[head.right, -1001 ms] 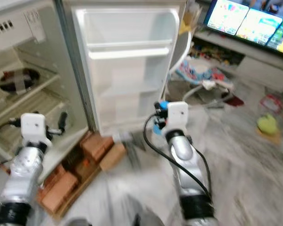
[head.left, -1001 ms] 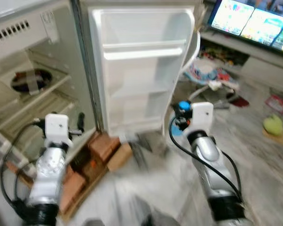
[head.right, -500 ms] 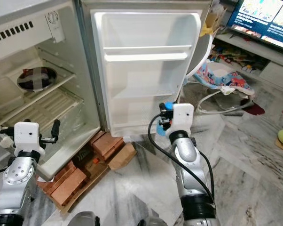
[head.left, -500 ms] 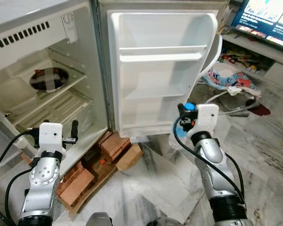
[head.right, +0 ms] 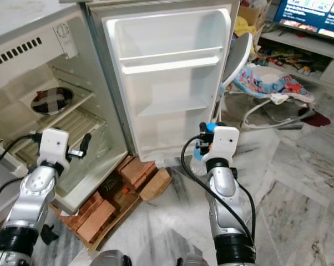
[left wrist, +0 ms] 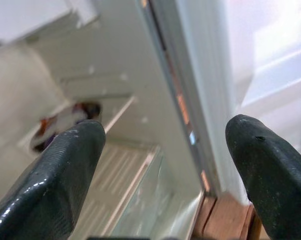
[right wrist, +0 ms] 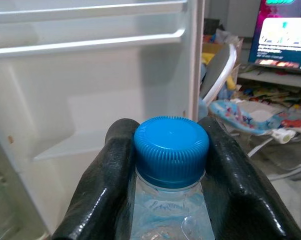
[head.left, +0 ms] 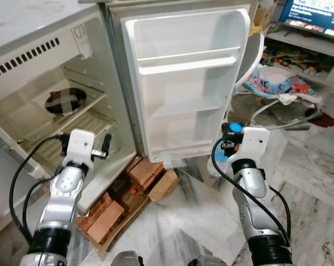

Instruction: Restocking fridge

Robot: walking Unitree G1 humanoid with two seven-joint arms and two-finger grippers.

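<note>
bottle (right wrist: 170,165) neck sits clamped between right pincer (right wrist: 171,150) fingers.

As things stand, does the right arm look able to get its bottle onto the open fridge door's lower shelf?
Probably yes. The right pincer, shut on the blue-capped clear plastic bottle, faces the white fridge door, whose lower shelf looks bare, with nothing visible between.
</note>
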